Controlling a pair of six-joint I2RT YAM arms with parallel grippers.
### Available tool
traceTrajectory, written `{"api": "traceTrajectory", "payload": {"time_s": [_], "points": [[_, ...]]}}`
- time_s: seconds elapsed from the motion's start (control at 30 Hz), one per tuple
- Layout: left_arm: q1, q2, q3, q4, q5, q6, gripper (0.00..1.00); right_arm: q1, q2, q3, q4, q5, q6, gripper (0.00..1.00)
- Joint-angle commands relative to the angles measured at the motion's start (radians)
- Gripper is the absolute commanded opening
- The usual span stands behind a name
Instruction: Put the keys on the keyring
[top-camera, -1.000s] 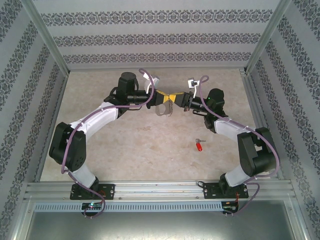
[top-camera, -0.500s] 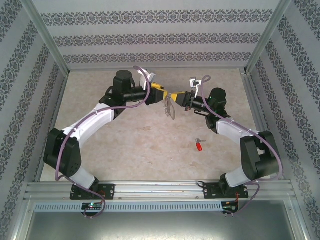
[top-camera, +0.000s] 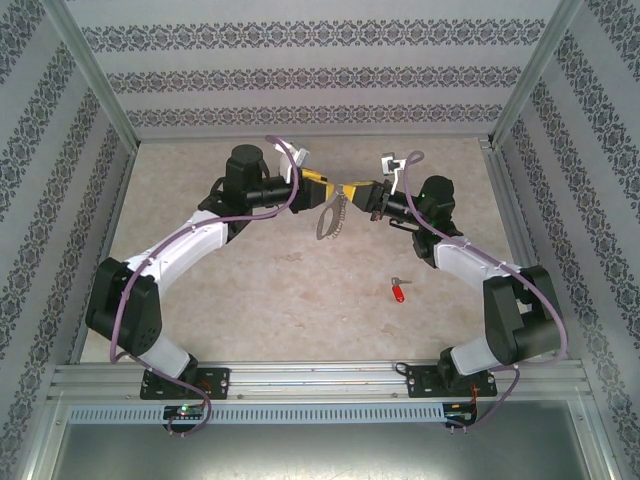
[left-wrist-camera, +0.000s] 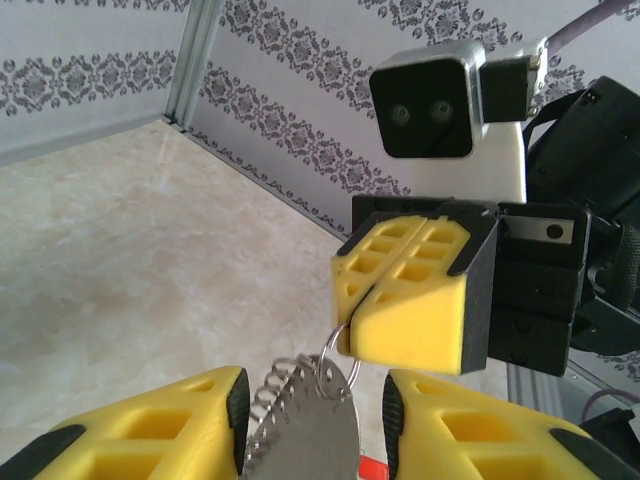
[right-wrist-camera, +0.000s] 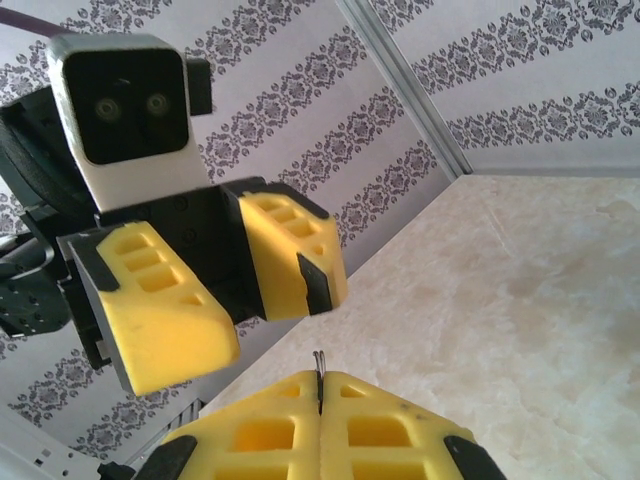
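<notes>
R fingers (top-camera: 354, 190) pinched shut on keyring (top-camera: 330, 218), loop hanging mid-air | L fingers (top-camera: 320, 187) part-open, empty, astride ring | key (top-camera: 398, 291) on desk (top-camera: 250, 290), near-right, by R arm, blade pointing far | L must take ring, freeing R for key

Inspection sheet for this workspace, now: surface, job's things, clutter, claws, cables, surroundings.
Surface: beige marbled table.
Job's things: red-headed key lying on the table, right of centre; keyring hanging in the air from the right claw.
Clutter: nothing seen.
Claws: right claw shut on the keyring's top; left claw open, fingers either side of the keyring.
Cables: purple cable along each arm.
Surroundings: patterned walls, aluminium frame.
</notes>
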Motion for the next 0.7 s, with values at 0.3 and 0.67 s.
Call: {"api": "traceTrajectory", "payload": {"time_s": [0.3, 0.67], "points": [[-0.011, 0.042, -0.043, 0.258, 0.084, -0.184, 0.35, -0.003, -0.038, 0.019, 0.056, 0.017, -0.005, 0.0], [-0.01, 0.065, -0.06, 0.312, 0.092, -0.228, 0.33, 0.0, -0.032, 0.023, 0.064, 0.027, 0.001, 0.0]]}}
